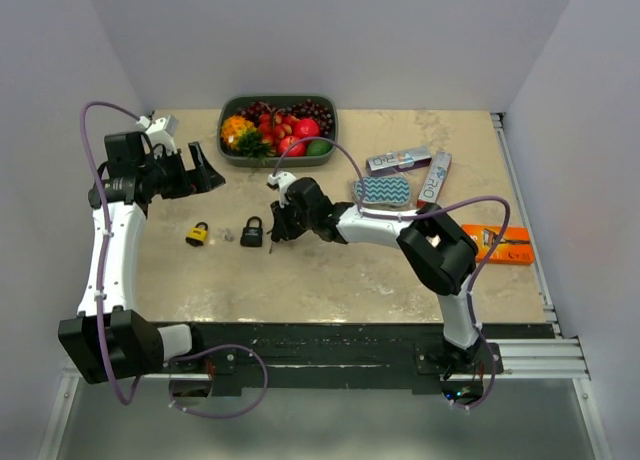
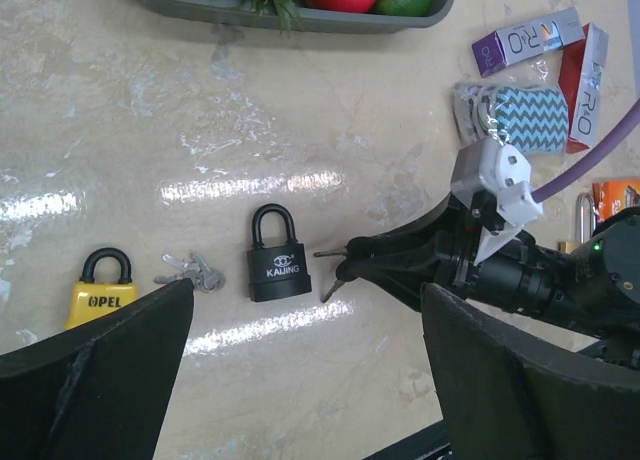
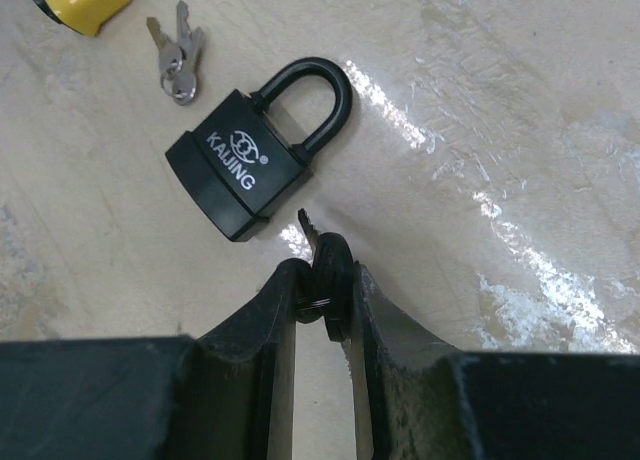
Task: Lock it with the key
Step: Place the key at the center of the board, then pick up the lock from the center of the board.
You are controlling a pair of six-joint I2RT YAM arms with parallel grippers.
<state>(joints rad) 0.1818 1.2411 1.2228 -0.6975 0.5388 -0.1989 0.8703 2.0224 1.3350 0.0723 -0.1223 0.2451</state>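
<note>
Reaching leftward across the table point(image 1: 330, 280) with its forearm lying low and nearly level, the right arm is bringing the right gripper point(image 3: 320, 275) down close to the surface. Its claw is pinching the black head of a key point(image 3: 322, 265), with the toothed blade sticking out past the fingertips and pointing at the bottom corner of the black padlock point(image 3: 235, 175). That padlock is lying flat on the table with its shackle seated and its brand face up, just beside the key's tip. Whether the two are touching is hard to say.

The left arm is standing tall from its base and bending over the table's left side. The left gripper point(image 1: 212, 170) is hanging in the air with its claw spread wide and holding nothing.

The fingers are hiding much of the key's head. The padlock's keyhole face is turning away from every camera. The yellow padlock point(image 2: 98, 298) is being cut off in the right wrist view, and a small bunch of spare keys point(image 2: 190, 273) is lying between the two locks.
</note>
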